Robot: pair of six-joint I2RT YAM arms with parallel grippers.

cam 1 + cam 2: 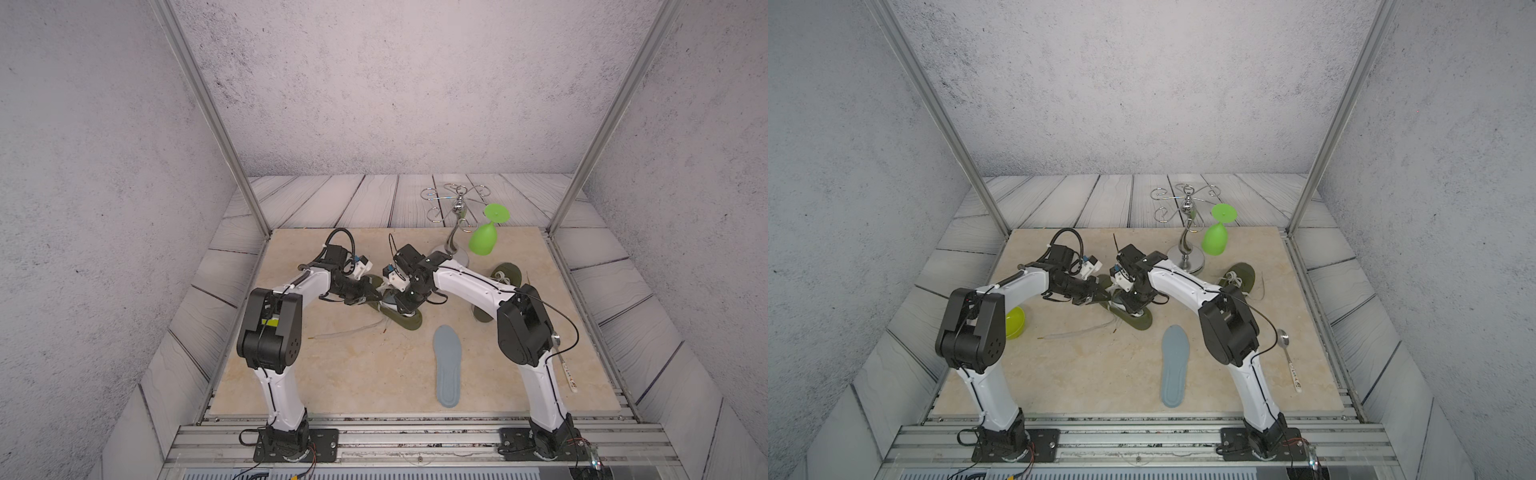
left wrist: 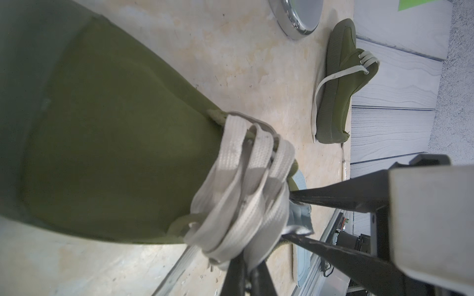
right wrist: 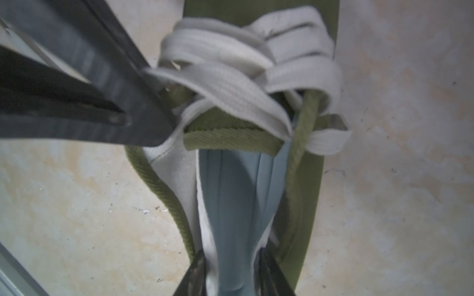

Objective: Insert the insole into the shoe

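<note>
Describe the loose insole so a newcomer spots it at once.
Start at the beige tabletop, on its near half beside the right arm. The loose insole lies there flat, blue-grey, touching nothing. The folded insole is tucked into the green shoe that both arms reach.

Shoe (image 1: 409, 323) is olive green with off-white laces (image 2: 243, 179), insole (image 3: 238, 192) a dusty blue-grey, tabletop (image 1: 353, 374) mottled beige like marble, and that goblet (image 1: 482, 241) is lime green.

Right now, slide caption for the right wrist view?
Right pincer squeezes curled blue-grey foam insole into olive-green canvas shoe; left pincer grips its rim.
</note>
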